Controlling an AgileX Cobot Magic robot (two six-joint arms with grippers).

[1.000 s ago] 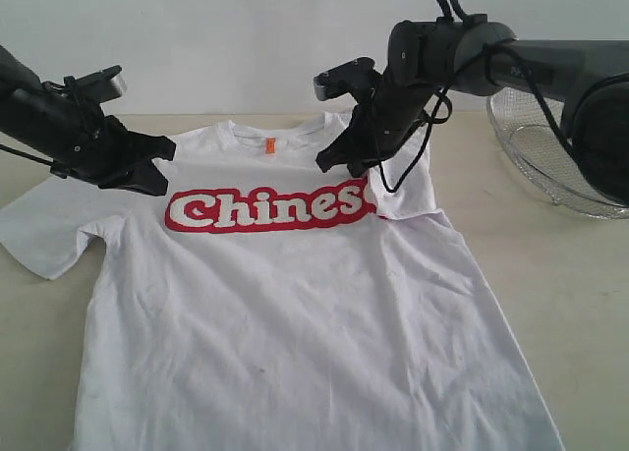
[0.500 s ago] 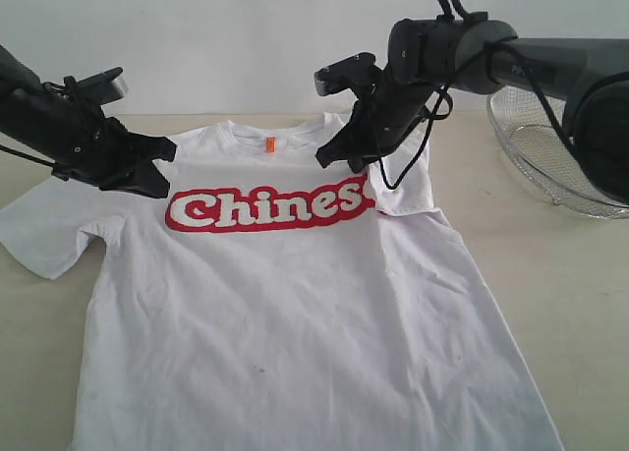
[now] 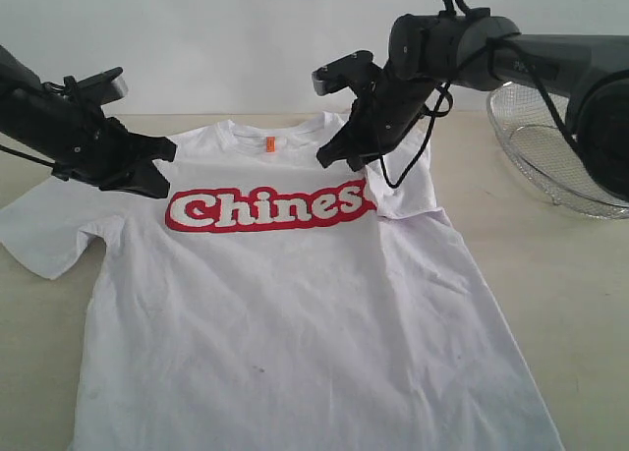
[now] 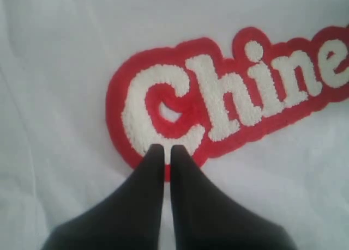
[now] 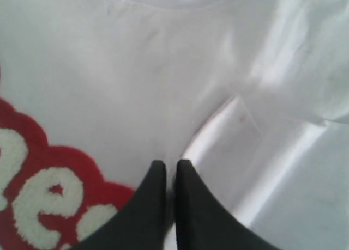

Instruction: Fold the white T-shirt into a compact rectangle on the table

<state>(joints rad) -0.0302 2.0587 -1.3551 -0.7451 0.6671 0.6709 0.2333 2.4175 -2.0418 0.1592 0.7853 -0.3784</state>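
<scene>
While the white T-shirt (image 3: 295, 313) lies chest-up on the table (image 3: 560, 284), collar toward 12 o'clock, the left gripper (image 3: 160, 168) points at the lettering's "C" at 10 o'clock and the right gripper (image 3: 334, 158) at the folded-in sleeve at 1 o'clock. Both pairs of jaws are pressed together, gripping nothing.

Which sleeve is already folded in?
The sleeve beside the right gripper: folded inward, covering the word's end. The left-side sleeve lies spread out flat.
</scene>
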